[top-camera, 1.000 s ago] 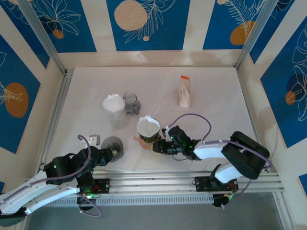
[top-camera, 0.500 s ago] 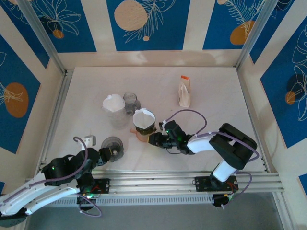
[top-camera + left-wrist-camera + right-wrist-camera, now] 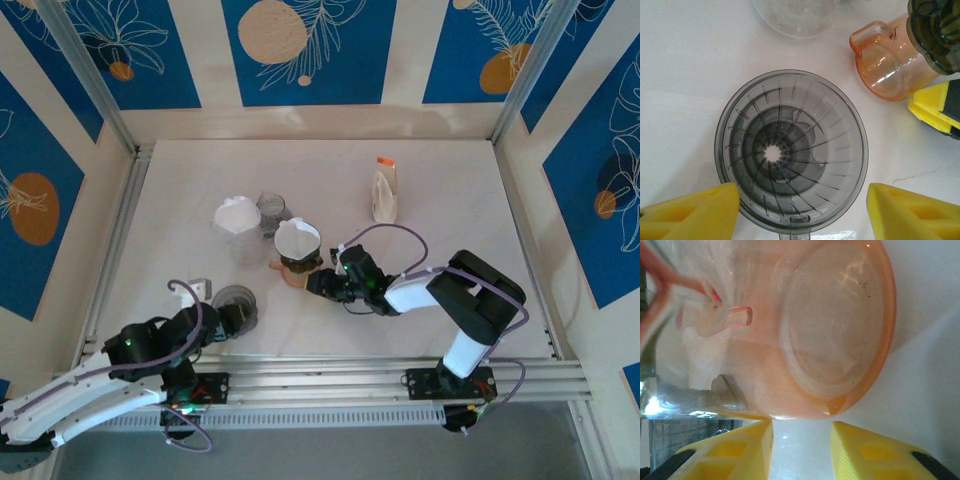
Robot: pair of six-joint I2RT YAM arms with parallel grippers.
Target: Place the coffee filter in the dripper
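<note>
Grey dripper (image 3: 790, 150) stands upright near-left on the table, mouth up and empty. Left gripper (image 3: 801, 200) is spread wide, one finger flanking each side of its near rim. This probably keeps the mouth free for loading.

Coffee filter (image 3: 297, 240) is a white cone seated in the dark green dripper (image 3: 830, 330), to the right and far of the grey one, well outside the left fingers.

Right gripper (image 3: 802, 432) sits just near-right of the orange cup. Its fingers are part-way apart with bare table between them, tips just short of the base. Contact cannot be told
</note>
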